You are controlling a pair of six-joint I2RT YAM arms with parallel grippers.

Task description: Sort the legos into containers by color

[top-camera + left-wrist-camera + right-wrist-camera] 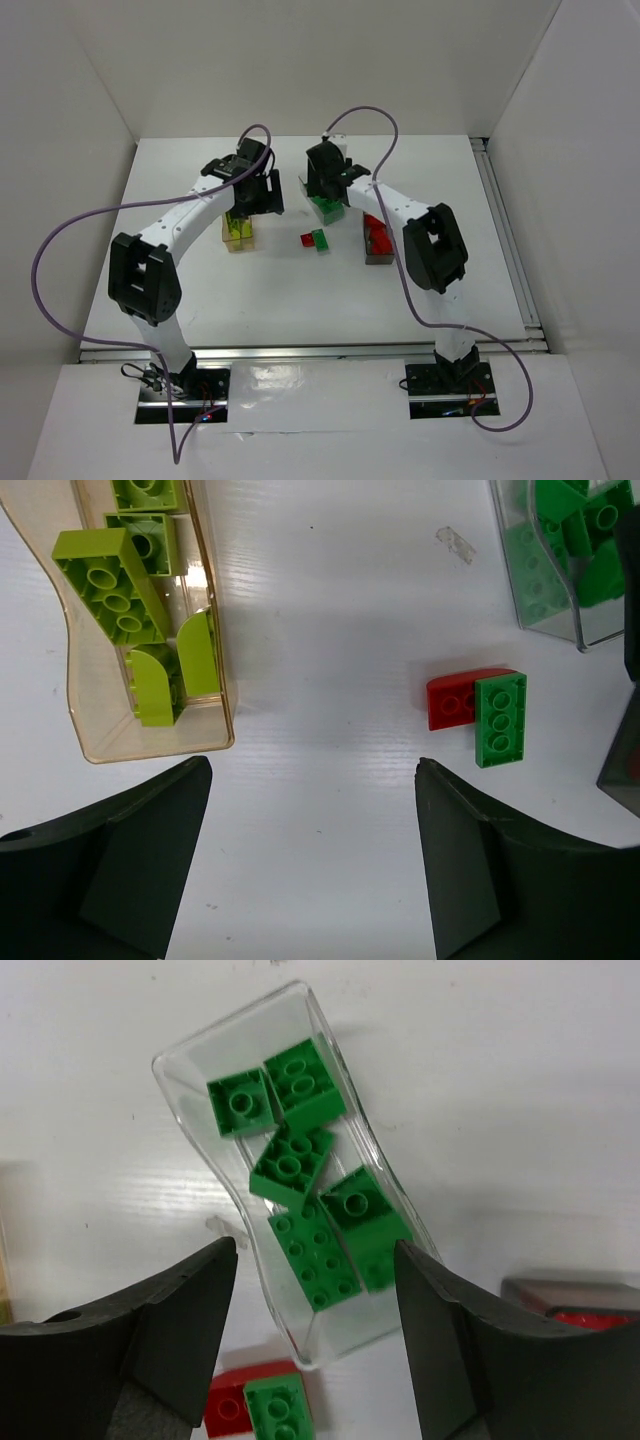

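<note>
Left wrist view: left end effector (312, 770) and right end effector (316, 1250) both released, I'd pinch the light, rigid green brick (500, 718) at its end clear of the red piece (455, 700).

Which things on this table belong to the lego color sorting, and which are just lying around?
Part of the job:
- amber bin holding lime-green bricks
- clear bin holding green bricks
- dark grey bin holding red bricks
- loose red brick and loose green brick, touching, not yet sorted

Not part of the job:
- purple cables
- pale scrap near the clear bin
</note>
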